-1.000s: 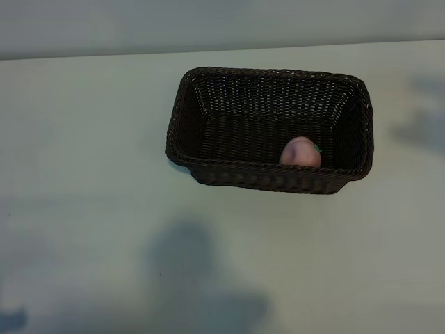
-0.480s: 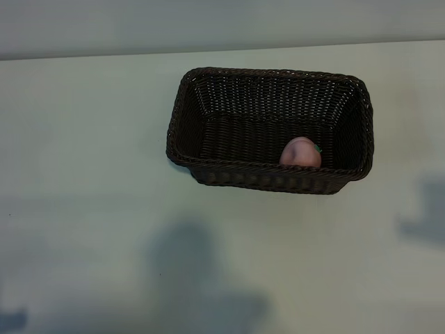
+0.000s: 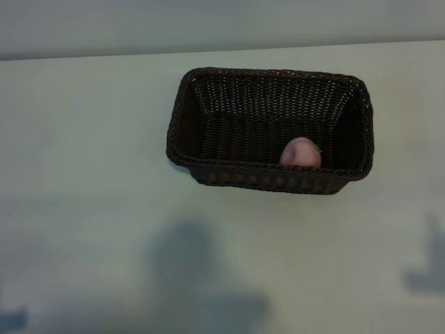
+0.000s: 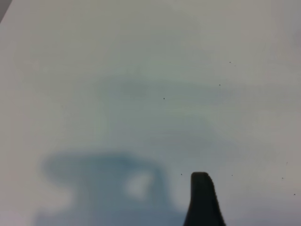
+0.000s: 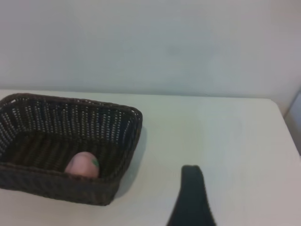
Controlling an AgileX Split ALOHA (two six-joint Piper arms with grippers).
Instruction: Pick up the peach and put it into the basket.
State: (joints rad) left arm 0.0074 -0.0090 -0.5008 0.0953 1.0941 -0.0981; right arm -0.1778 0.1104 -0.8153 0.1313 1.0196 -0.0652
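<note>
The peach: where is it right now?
In the exterior view the peach lies inside the basket, on its floor against the near wall, toward the right end. The right wrist view shows it there too.

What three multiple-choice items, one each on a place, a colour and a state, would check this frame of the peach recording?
1. Where is the peach?
A. On the table left of the basket
B. Inside the basket, against its near wall
C. Between a gripper's fingers

2. What colour is the basket?
A. Dark brown
B. White
C. Red

3. What holds the peach?
A. The left gripper
B. The right gripper
C. Nothing; it lies free

Key: 1 B, the exterior view shows it behind the near wall, toward the right end. 2 A, the wicker is dark brown in both views. 3 C, no finger is near it; one right finger shows well clear of the basket.
</note>
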